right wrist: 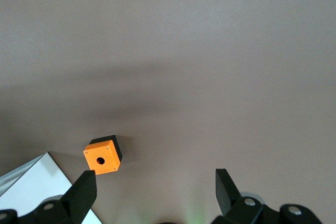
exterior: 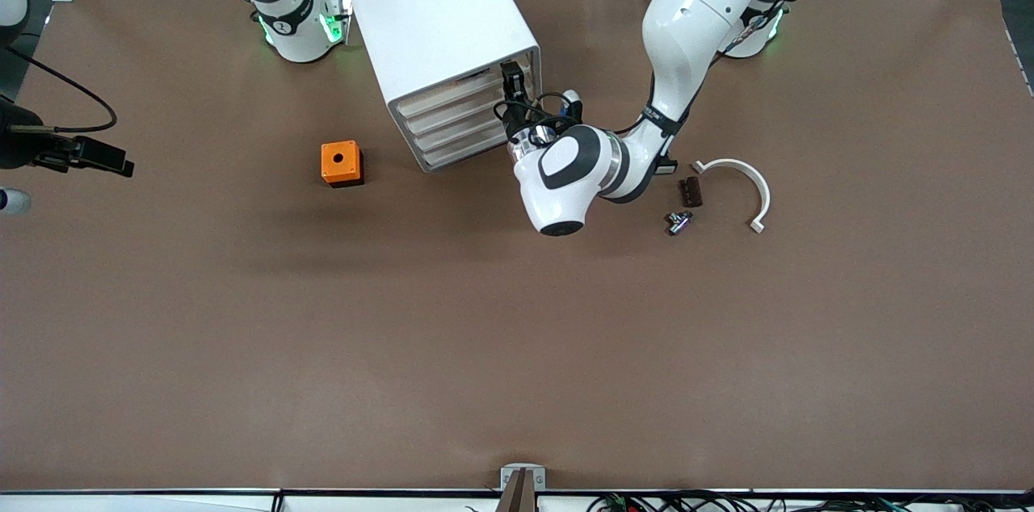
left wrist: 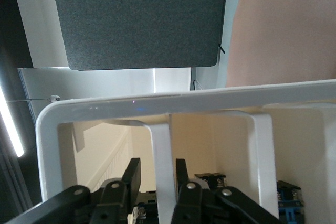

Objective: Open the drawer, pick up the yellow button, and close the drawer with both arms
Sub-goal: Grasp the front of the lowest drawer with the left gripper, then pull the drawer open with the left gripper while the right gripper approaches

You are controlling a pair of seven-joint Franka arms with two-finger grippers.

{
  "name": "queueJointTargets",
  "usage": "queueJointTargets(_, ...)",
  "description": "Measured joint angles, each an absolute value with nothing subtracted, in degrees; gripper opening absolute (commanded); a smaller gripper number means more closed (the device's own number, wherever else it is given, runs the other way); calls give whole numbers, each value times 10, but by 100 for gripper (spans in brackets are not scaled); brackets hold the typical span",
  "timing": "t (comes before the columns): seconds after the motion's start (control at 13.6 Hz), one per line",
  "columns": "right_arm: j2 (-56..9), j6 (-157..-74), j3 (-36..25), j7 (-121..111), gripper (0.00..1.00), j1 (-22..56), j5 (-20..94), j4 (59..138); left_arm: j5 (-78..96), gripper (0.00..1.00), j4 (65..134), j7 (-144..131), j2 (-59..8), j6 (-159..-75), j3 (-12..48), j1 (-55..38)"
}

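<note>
The white cabinet (exterior: pixel 440 19) stands near the arms' bases, with its four drawers facing the front edge of the table. The top drawer (exterior: pixel 452 90) looks closed or nearly so. My left gripper (exterior: pixel 511 80) is at that drawer's front. In the left wrist view its fingers (left wrist: pixel 131 174) stand on either side of a white handle bar (left wrist: pixel 164 150), with a gap on one side, and the left gripper (left wrist: pixel 156 166) is closing on it. Small black-blue parts (left wrist: pixel 211 179) show inside the drawer. No orange button cap is in view. My right gripper (right wrist: pixel 155 182) is open and empty, high over the table.
An orange cube with a hole (exterior: pixel 341 163) sits beside the cabinet toward the right arm's end; it also shows in the right wrist view (right wrist: pixel 102 157). A white curved piece (exterior: pixel 747 177), a small brown block (exterior: pixel 691 191) and a small metal part (exterior: pixel 678 221) lie near the left arm.
</note>
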State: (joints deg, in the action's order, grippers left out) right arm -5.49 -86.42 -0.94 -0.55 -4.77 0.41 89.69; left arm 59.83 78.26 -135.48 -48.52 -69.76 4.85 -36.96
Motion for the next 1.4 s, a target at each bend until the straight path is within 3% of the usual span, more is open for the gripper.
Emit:
queueJointTargets(0.29,-55,-864,-9,-5,100,-48,3,897,598,6,784,-1355,-489,-698,48,-370)
queueJointTargets(0.88,-55,-865,-11,5,100,-47,-1,896,598,4,784,-1365,-494,-696,47,-369)
queueJointTargets(1.4,-55,-865,-4,163,100,-44,25,896,601,5,784,-1371,-499,-688,46,-339)
